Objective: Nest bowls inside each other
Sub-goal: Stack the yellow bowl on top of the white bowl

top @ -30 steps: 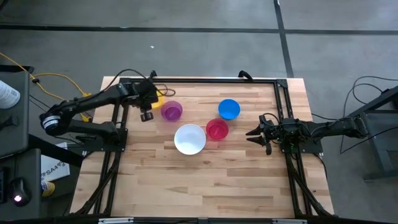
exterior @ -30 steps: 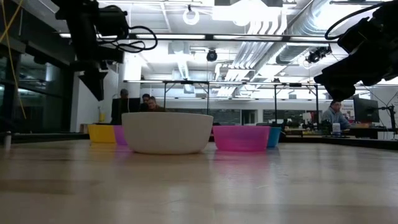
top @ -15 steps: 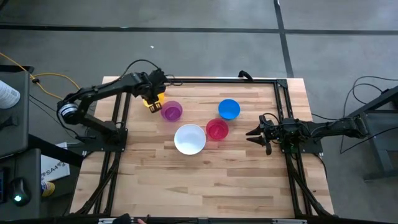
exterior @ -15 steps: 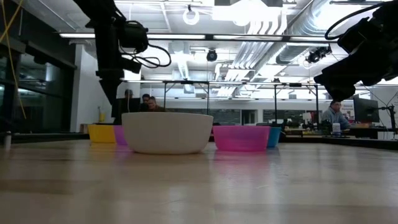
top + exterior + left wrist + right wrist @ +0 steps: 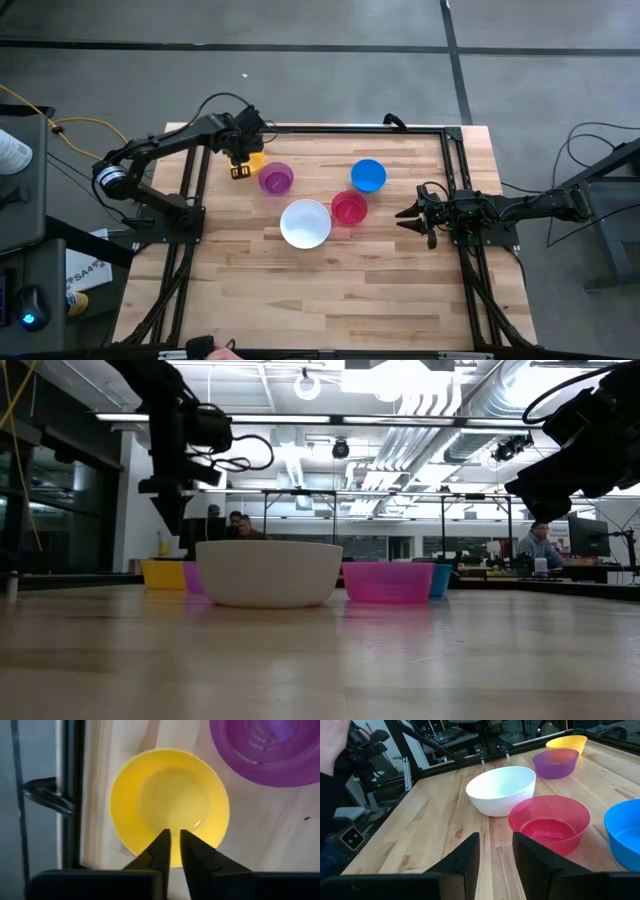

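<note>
Five bowls rest on their bases on the wooden table. The yellow bowl (image 5: pixel 253 158) (image 5: pixel 170 805) is at the far left, with the purple bowl (image 5: pixel 276 179) just right of it. The white bowl (image 5: pixel 305 223), the red-pink bowl (image 5: pixel 349 208) and the blue bowl (image 5: pixel 368 175) are in the middle. My left gripper (image 5: pixel 240 172) (image 5: pixel 175 837) points down above the yellow bowl's near rim, with only a narrow slit between its fingers and nothing in them. My right gripper (image 5: pixel 400 215) (image 5: pixel 495 850) waits open and level, right of the red-pink bowl.
A black frame rail (image 5: pixel 320 130) runs along the table's far edge and down both sides, close beside the yellow bowl (image 5: pixel 70 795). Bare wood lies in front of the white bowl. People sit in the room beyond (image 5: pixel 540 545), and a hand (image 5: pixel 335 745) shows off the table.
My left arm has swung toward the table's far edge. It has carried its gripper from beside the purple bowl's left to over the yellow bowl, sinking slightly and turning at the wrist. The bowls have not moved.
</note>
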Robot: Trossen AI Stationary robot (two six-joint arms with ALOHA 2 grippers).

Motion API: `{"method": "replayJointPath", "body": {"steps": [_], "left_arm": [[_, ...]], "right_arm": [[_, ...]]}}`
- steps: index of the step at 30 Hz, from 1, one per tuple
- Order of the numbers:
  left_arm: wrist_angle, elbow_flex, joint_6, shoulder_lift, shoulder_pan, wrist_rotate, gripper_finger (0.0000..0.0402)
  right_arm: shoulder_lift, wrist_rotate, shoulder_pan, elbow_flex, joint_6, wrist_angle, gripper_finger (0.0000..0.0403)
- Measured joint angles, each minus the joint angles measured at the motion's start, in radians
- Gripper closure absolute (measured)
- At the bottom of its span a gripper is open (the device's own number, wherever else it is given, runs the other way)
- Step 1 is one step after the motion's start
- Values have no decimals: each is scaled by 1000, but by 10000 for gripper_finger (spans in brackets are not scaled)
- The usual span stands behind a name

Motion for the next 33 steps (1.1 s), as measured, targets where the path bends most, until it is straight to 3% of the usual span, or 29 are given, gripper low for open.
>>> {"method": "replayJointPath", "body": {"steps": [5,15,25,33], "left_arm": [[26,-35,-16,0,15,1,398],[-31,-36,-238,0,-38,93,387],[-29,-39,-241,0,-56,162,387],[36,-108,-188,-2,-55,195,387]], "right_arm": [[0,0,0,0,0,0,293],[0,0,0,0,0,0,293],[0,0,0,0,0,0,293],[0,0,0,0,0,0,293]]}}
